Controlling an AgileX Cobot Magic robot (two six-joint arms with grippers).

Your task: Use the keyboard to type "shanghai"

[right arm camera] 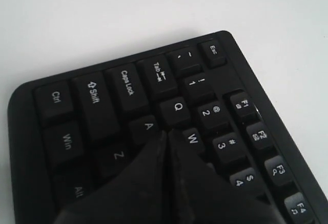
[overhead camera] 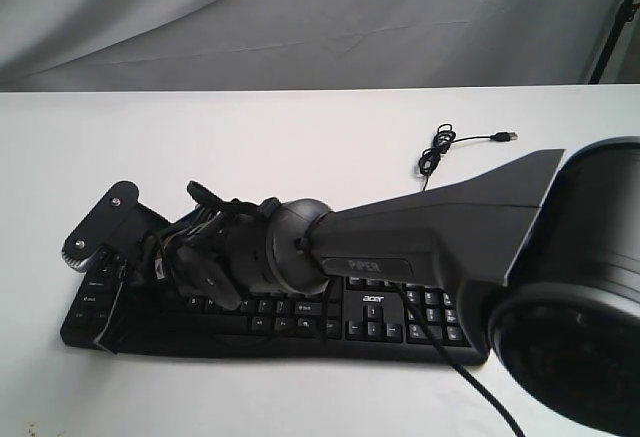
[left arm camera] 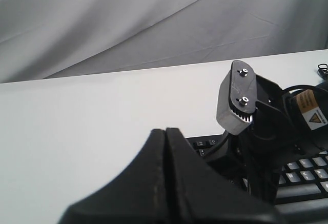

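Since the job is pressing keys rather than lifting, notes begin with the target.

Exterior view: the long black plastic keyboard with white legends (overhead camera: 380, 319) lies flat on the white worktop (overhead camera: 300, 137), near its front edge, with the number pad end to the right. The shell looks stiff and is probably light, so it could skid on the smooth top if shoved sideways. No hold is needed. Contact belongs on a key cap, pressed straight down and gently. The black right arm (overhead camera: 430, 227) reaches across from the right and covers the letter rows toward the left end. A thin black USB cable (overhead camera: 438, 152) is coiled behind, well apart from the arm. There is wide bare worktop behind the keyboard and little in front.

Left wrist view: the left claw (left arm camera: 165, 131) is pinched tight, no gap between its fingers, holding nothing. Keyboard keys (left arm camera: 307, 170) show beyond it. A grey plate with two screws (left arm camera: 237, 98), apparently the other arm's hardware, stands near. This end is crowded, so sideways swings are risky.

Right wrist view: the right claw (right arm camera: 168, 134) is likewise closed to one point and empty, with its tip over the meeting of the A, Q and W caps. Touching or just clear, cannot tell. The S cap is hidden beneath the claw. The keyboard's corner is near, with bare worktop beyond.
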